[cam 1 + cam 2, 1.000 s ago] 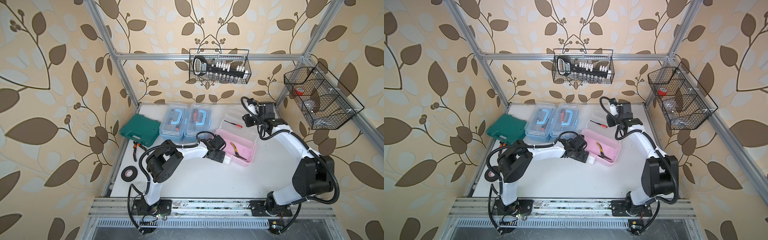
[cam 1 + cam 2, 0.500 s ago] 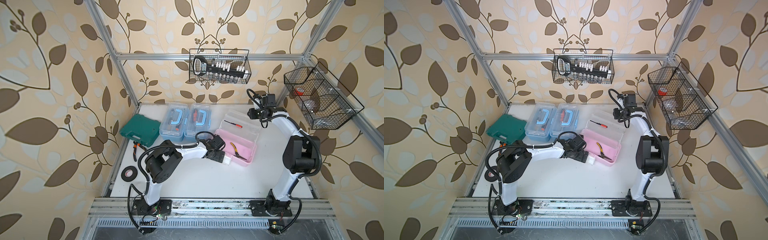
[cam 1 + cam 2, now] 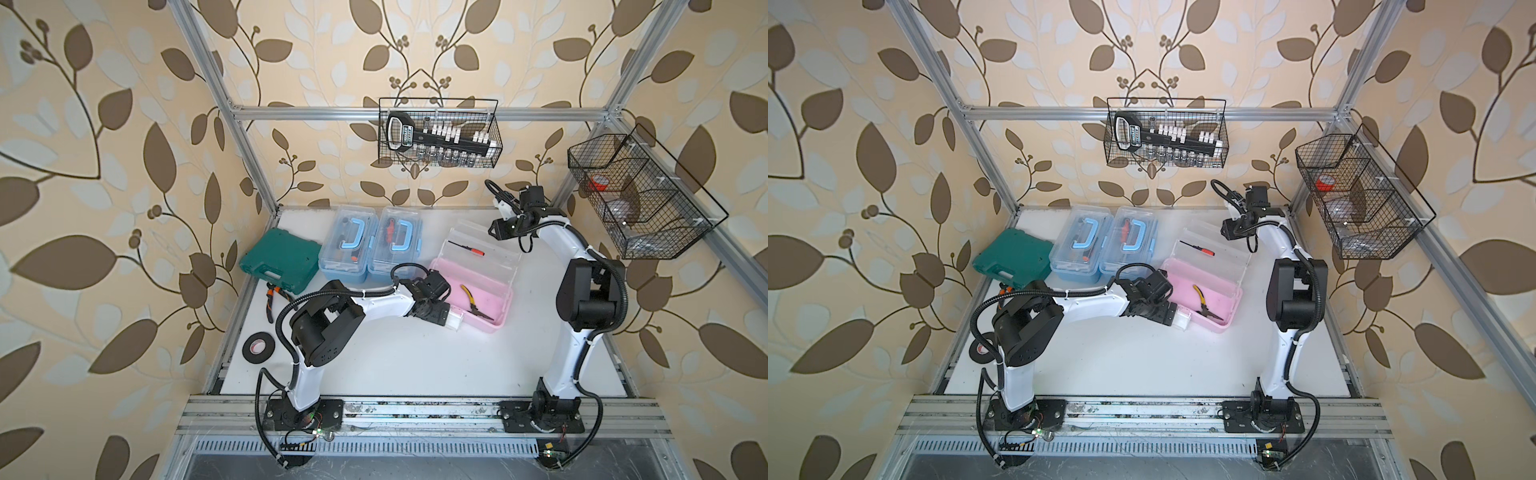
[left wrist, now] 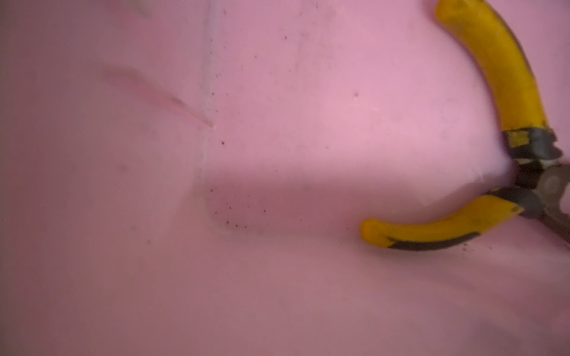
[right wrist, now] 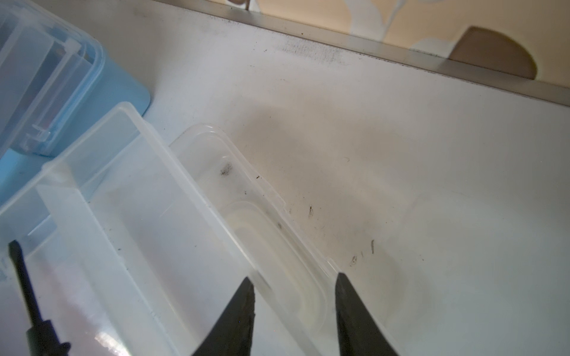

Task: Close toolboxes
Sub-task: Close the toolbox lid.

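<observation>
Two light blue toolboxes [image 3: 348, 249] [image 3: 397, 245] stand side by side at the back with their clear lids down. To their right, the pink toolbox [image 3: 453, 274] is open, and yellow-handled pliers [image 3: 473, 301] [image 4: 499, 67] lie inside. Its clear lid [image 3: 490, 257] [image 5: 154, 231] lies folded back on the table, with a small screwdriver [image 3: 467, 247] [image 5: 24, 277] resting on it. My left gripper [image 3: 451, 320] sits at the pink box's near left corner; its fingers are hidden. My right gripper [image 3: 496, 229] [image 5: 294, 292] is open, with its fingers [image 5: 246, 308] astride the lid's far rim.
A dark green case [image 3: 280, 259] lies left of the blue boxes, with orange-handled pliers [image 3: 270, 297] and a black tape roll [image 3: 258, 345] at the table's left edge. Wire baskets hang on the back wall [image 3: 438, 139] and the right wall [image 3: 636, 195].
My right arm's elbow has pulled in from the far right and now stands more upright, while its gripper stays by the lid's far rim. The left arm has not moved.
</observation>
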